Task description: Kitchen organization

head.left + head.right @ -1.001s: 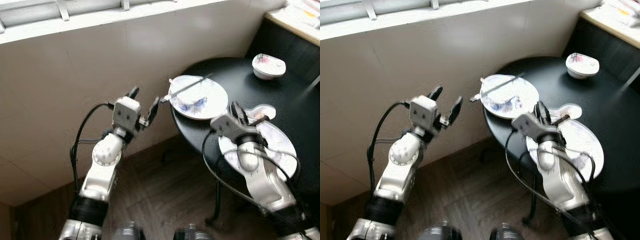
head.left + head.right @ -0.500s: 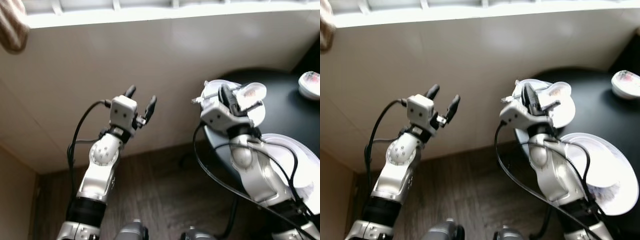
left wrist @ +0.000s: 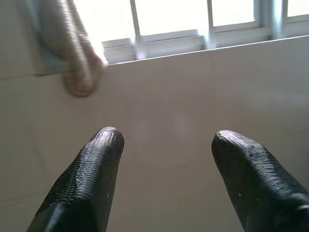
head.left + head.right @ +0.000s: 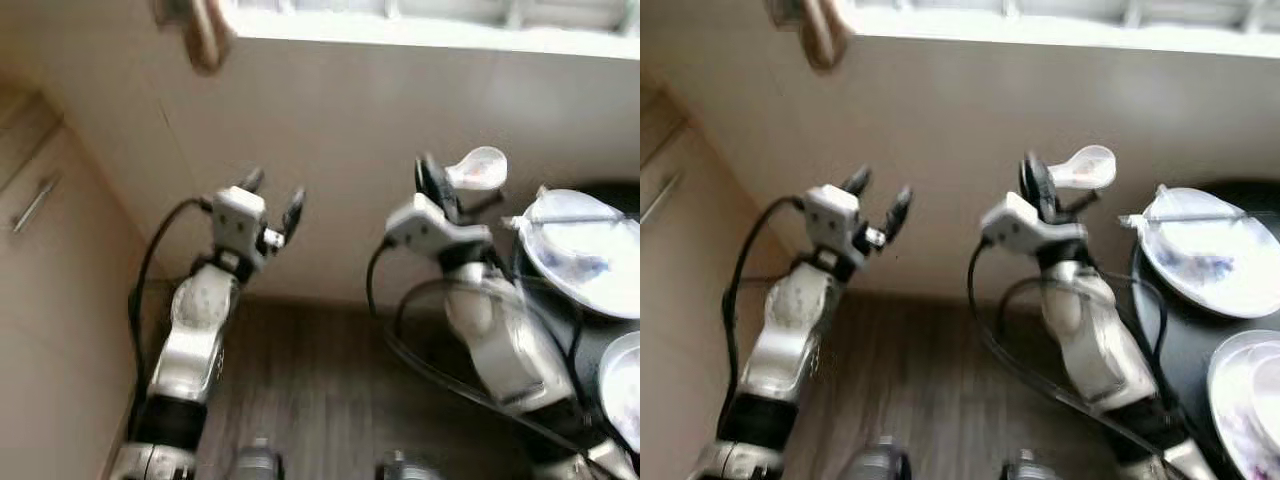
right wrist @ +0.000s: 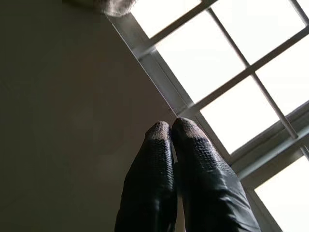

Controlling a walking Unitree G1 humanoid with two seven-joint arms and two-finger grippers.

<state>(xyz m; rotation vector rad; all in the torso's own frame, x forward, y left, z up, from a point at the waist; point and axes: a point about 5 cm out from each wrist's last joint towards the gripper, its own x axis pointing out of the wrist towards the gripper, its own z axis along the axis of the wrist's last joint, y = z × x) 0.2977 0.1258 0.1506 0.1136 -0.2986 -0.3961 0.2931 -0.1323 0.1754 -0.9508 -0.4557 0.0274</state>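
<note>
left gripper (image 4: 268, 196): raised in front of the tiled wall (image 4: 350, 130), fingers spread wide, nothing between them; the left wrist view shows both fingertips (image 3: 106, 140) well apart against the wall below the window (image 3: 193, 19)
right gripper (image 4: 1045, 180): raised beside the left edge of the worktop (image 4: 1140, 300), pointing upward; the right wrist view shows its fingertips (image 5: 161, 133) pressed together with no gap visible
spoon (image 4: 1082, 166): white, bowl end up, sticking out above and to the right of the right gripper, held at that gripper; the exact contact between fingers and handle cannot be made out
worktop: round, black, at the right edge of the eye views; only its left part is in view
upper plate (image 4: 585, 250): white with bluish smears, on the worktop near its left rim; a thin stick-like utensil (image 4: 1185, 215) lies across its top edge
lower plate (image 4: 1250, 400): white, on the worktop nearer the robot, cut by the frame corner, just apart from the upper plate
cabinet (image 4: 40, 260): beige, with a bar handle, to the robot's left
cloth (image 4: 205, 30): brownish, hanging at the window ledge above the left arm, blurred
floor (image 4: 320, 400): dark wood planks below both arms
picture quality: eye views blurred
</note>
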